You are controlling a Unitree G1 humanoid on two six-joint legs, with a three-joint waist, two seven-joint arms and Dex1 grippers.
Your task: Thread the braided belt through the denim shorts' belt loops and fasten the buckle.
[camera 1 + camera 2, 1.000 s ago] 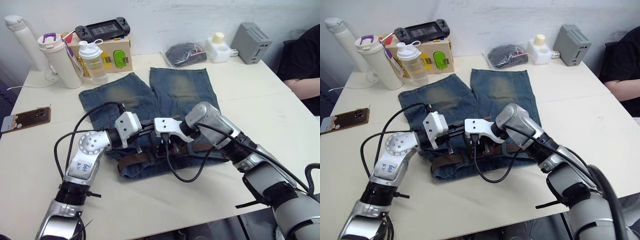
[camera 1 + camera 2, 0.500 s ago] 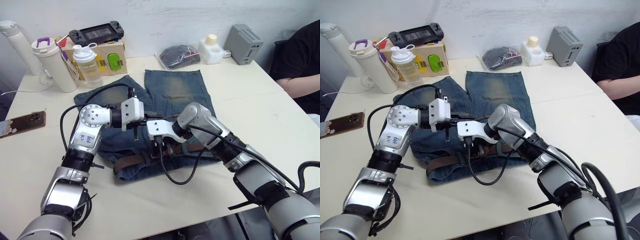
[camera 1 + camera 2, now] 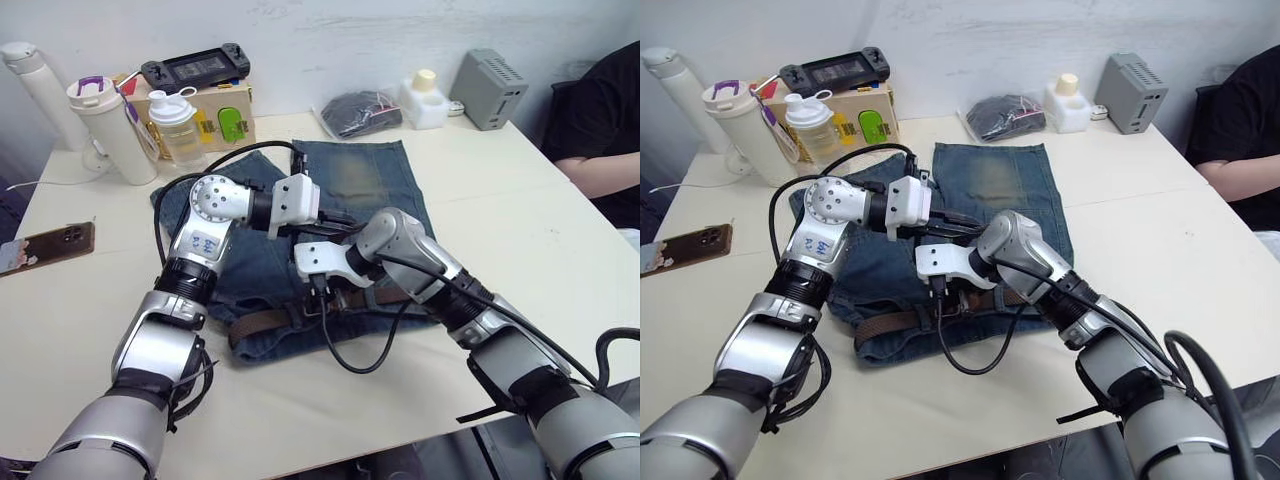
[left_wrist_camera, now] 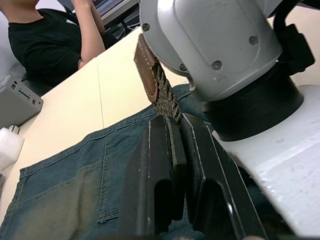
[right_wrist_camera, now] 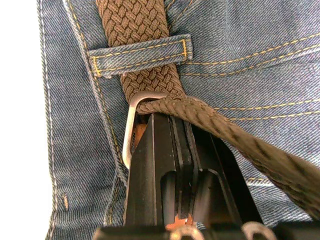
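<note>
My left gripper [image 4: 170,150], clamped on the braided belt [image 5: 137,20] just below its tan tip, has drawn it up and away through the buckle [image 5: 131,131], which my right gripper [image 5: 172,150] pins against the denim shorts [image 3: 365,180] mid-table toward the near edge, so fastening is underway.

- braided belt [image 5: 137,22]: chunky woven cord, matt dark brown, rough looking
- its tip [image 4: 146,70]: smooth tan leather with a stitched edge
- buckle [image 5: 131,125]: brushed silver metal, a bit shiny
- denim shorts [image 5: 240,60]: faded blue twill cloth, yellow stitching, paler worn patches
- belt loop [image 5: 141,54]: same denim
- gripper fingers [image 5: 160,165]: smooth black plastic, slight sheen
- table [image 3: 520,200]: pale, smooth, matt top
</note>
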